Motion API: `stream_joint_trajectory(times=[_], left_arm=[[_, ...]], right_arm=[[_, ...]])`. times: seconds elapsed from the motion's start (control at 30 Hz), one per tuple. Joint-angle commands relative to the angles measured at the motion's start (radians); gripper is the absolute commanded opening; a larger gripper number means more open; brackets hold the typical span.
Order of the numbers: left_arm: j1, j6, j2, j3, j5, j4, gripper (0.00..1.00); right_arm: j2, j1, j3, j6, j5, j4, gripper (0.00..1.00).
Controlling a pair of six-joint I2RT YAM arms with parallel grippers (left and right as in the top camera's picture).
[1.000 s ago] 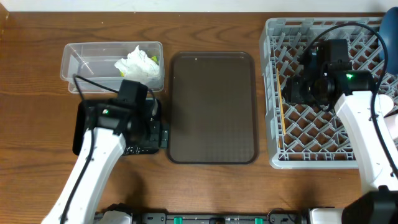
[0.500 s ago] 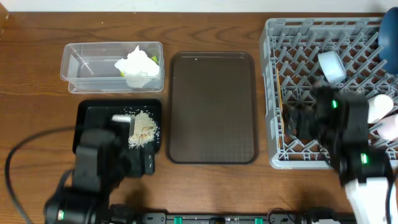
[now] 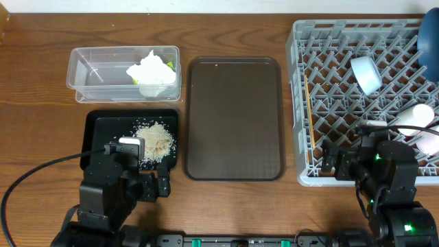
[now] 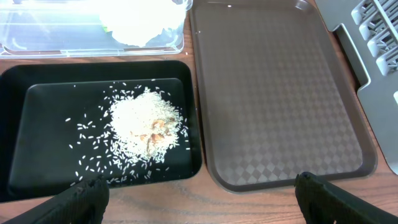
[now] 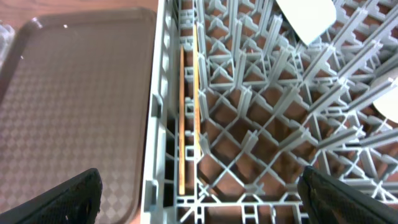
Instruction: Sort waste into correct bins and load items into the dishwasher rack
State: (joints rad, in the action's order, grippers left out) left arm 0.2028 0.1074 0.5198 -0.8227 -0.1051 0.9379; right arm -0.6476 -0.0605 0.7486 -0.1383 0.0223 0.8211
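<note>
Beside black tray (image 4: 37, 81) | our left gripper (image 4: 202, 194) apart, right gripper (image 5: 199, 190) apart, both empty | risk, we judge: dipping low here scatters rice (image 4: 140, 121).

Looks like a robotics lab bench staged as a dish-clearing station: a wood-grain surface (image 3: 41, 27), a grey dishwasher rack (image 3: 300, 103), a brown serving tray (image 3: 233, 116), two cabled robot arms (image 3: 103, 189) at the near edge.

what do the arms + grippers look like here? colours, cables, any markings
Both arms are black-bodied. Left arm trails a black cable and carries a small silver block; right arm shows green LEDs. Left gripper and right gripper have matte black fingers. No markings legible.
</note>
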Motion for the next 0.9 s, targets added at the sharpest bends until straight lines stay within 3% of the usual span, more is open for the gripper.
stream_joint_trajectory(times=[0.0,0.6,0.87], left_arm=[[-0.004,0.006,-0.005,0.003,-0.002,0.0,0.98],[-0.004,0.006,-0.005,0.003,-0.002,0.0,0.98],[-0.004,0.006,-0.005,0.003,-0.002,0.0,0.98]], right_arm=[[0.001,-0.005,-0.009,-0.014,-0.014,0.019,0.99],[0.001,-0.005,-0.009,-0.014,-0.014,0.072,0.99],[0.095,-0.006,-0.036,-0.01,-0.064,0.072,0.99]])
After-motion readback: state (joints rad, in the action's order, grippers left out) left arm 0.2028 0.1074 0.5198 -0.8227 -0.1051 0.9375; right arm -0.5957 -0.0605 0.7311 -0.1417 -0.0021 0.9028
